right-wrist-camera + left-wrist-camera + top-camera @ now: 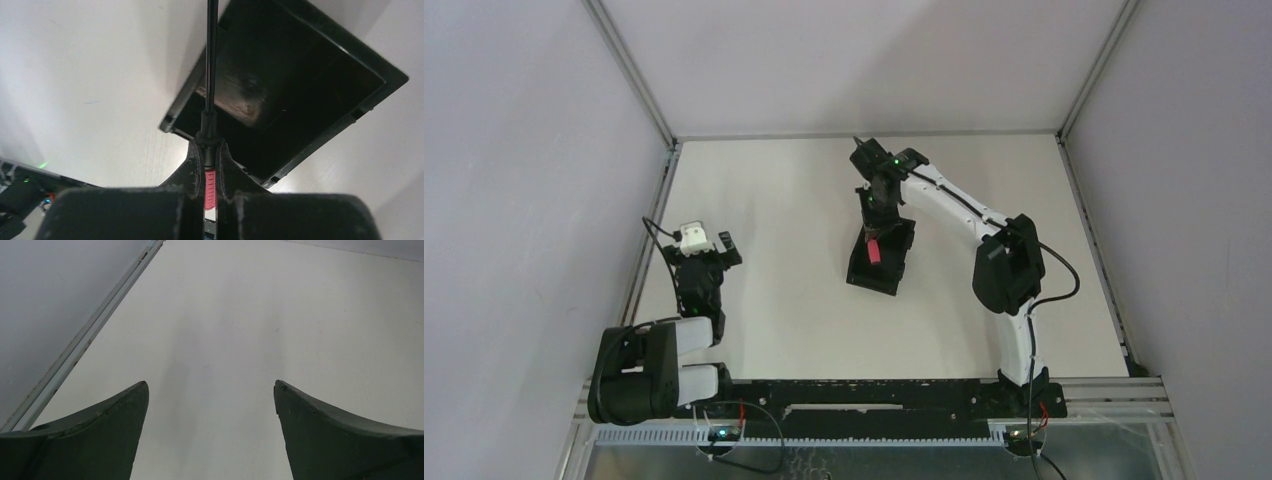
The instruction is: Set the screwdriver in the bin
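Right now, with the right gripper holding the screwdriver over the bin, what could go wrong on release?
1. The right gripper pinches the screwdriver by its black collar, and the shaft crosses the rim of the bin. It may catch the rim and tip outside.
2. The shaft's tip is out of the wrist view, so where it would land is unclear.

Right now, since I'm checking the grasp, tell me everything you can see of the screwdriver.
The screwdriver has a ribbed red handle, a black collar and a thin dark shaft. The right end effector is shut on the collar, and the red handle sticks out past it. It is held over the bin, with the shaft crossing one rim in the wrist view and the tip cropped.
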You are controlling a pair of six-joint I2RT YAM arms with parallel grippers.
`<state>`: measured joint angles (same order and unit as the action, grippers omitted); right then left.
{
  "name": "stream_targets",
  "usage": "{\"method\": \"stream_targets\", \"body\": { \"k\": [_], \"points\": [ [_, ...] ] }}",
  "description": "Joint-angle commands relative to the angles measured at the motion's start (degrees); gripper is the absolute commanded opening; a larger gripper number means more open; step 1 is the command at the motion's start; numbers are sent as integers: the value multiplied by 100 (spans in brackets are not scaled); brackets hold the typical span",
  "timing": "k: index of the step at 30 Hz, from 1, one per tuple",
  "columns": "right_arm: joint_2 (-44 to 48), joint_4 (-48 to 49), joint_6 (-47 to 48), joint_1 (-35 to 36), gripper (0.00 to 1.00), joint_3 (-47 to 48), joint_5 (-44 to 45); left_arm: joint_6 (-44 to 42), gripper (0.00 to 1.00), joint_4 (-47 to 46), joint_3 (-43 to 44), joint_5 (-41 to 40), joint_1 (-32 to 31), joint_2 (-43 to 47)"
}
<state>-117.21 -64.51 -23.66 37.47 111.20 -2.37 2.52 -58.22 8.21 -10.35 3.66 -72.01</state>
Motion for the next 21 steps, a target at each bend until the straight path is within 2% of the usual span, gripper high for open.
{"method": "stream_targets", "body": {
  "k": [1,6,9,12,21],
  "points": [
    [180,378,46,11,0,-536,124,-103,100,-243,278,-18,-32,-2],
    [160,589,63,7,2,-976,353,-105,100,-243,278,-15,-32,-10],
    [177,781,69,4,29,-1124,435,-103,100,-243,280,-13,-32,-5],
    [154,808,72,6,46,-1091,439,-105,100,-243,280,-11,-31,-7],
    [737,785,103,53,49,-901,659,-103,100,-243,280,-17,-32,-8]
  ]
}}
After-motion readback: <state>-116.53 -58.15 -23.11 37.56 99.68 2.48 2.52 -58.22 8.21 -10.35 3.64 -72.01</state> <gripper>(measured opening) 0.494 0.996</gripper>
